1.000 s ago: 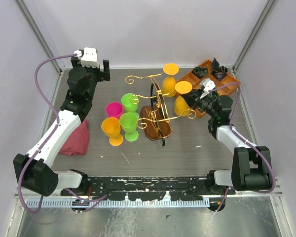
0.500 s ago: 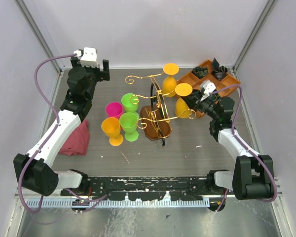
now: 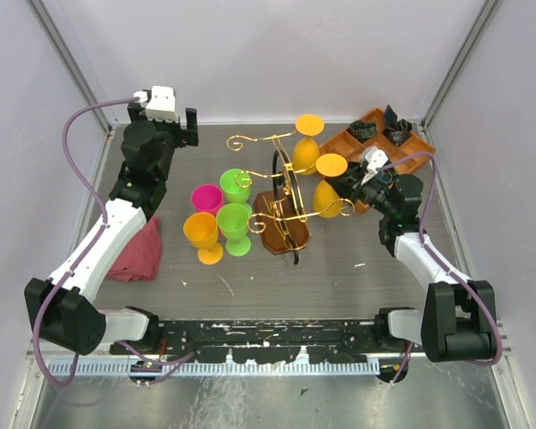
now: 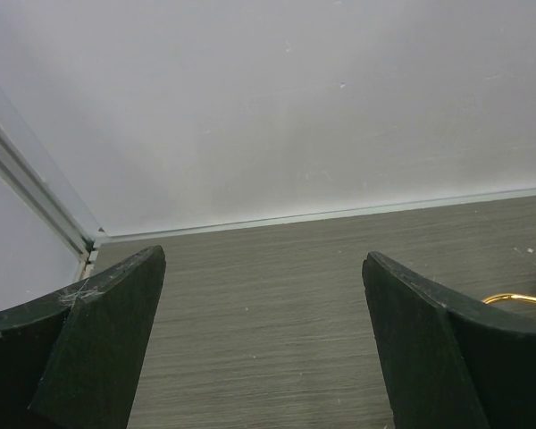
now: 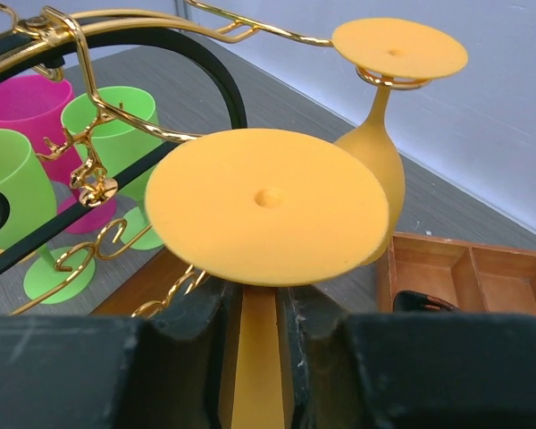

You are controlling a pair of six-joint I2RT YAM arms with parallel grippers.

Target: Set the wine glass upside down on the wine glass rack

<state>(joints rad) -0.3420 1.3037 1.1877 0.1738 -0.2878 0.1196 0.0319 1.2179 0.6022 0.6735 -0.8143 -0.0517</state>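
Note:
My right gripper (image 3: 350, 186) (image 5: 260, 308) is shut on the stem of an orange wine glass (image 3: 330, 179) (image 5: 266, 204), held upside down with its round foot up, beside a curled arm on the right side of the gold wire rack (image 3: 286, 192) (image 5: 116, 125). A second orange glass (image 3: 307, 143) (image 5: 384, 107) hangs upside down on a far arm of the rack. The rack stands on a dark-brown wooden base (image 3: 281, 231). My left gripper (image 3: 180, 128) (image 4: 263, 340) is open and empty over the bare table at the far left.
Two green glasses (image 3: 236, 223), a pink glass (image 3: 205, 198) and an orange glass (image 3: 202, 234) stand upright left of the rack. An orange-brown wooden compartment tray (image 3: 380, 143) sits at the far right. A red cloth (image 3: 136, 252) lies at the left.
My right gripper has carried the orange glass a little toward the front. The left arm has not moved.

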